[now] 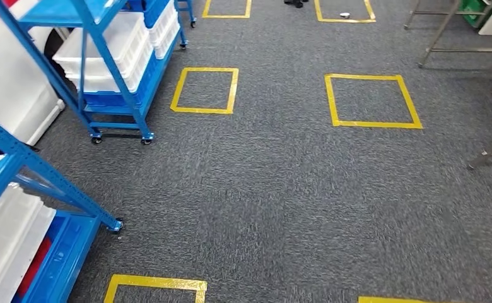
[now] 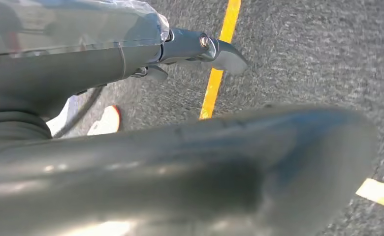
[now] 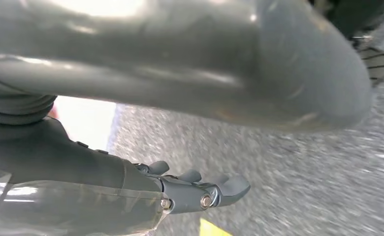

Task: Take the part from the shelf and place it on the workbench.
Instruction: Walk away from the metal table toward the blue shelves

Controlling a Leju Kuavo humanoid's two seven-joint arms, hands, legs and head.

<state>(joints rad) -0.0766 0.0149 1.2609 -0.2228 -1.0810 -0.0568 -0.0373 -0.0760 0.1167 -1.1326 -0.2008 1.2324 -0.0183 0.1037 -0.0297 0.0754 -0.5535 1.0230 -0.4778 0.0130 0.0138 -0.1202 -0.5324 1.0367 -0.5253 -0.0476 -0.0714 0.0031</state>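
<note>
In the head view, a blue steel shelf (image 1: 16, 170) on small castors is standing at the near left, with white plastic bins (image 1: 7, 237) stacked on its lower deck and a strip of red showing beside them. Farther back, a second blue rack (image 1: 114, 69) is carrying ribbed white crates (image 1: 114, 47) over blue ones. Speckled grey carpet (image 1: 281, 189) is stretching across the floor, marked with hollow squares of yellow tape (image 1: 205, 90). At the far right, grey metal legs of a bench (image 1: 445, 38) are reaching the floor. I cannot tell where the part is lying.

In the left wrist view, the left hand (image 2: 180, 54) is hanging over the carpet and a tape line, its smooth grey thumb thick and rounded, its dark fingers (image 2: 214, 49) extended with nothing in them. In the right wrist view, the right hand (image 3: 190, 189) is likewise hanging, fingers (image 3: 229, 189) straight and slightly apart, holding nothing.
</note>
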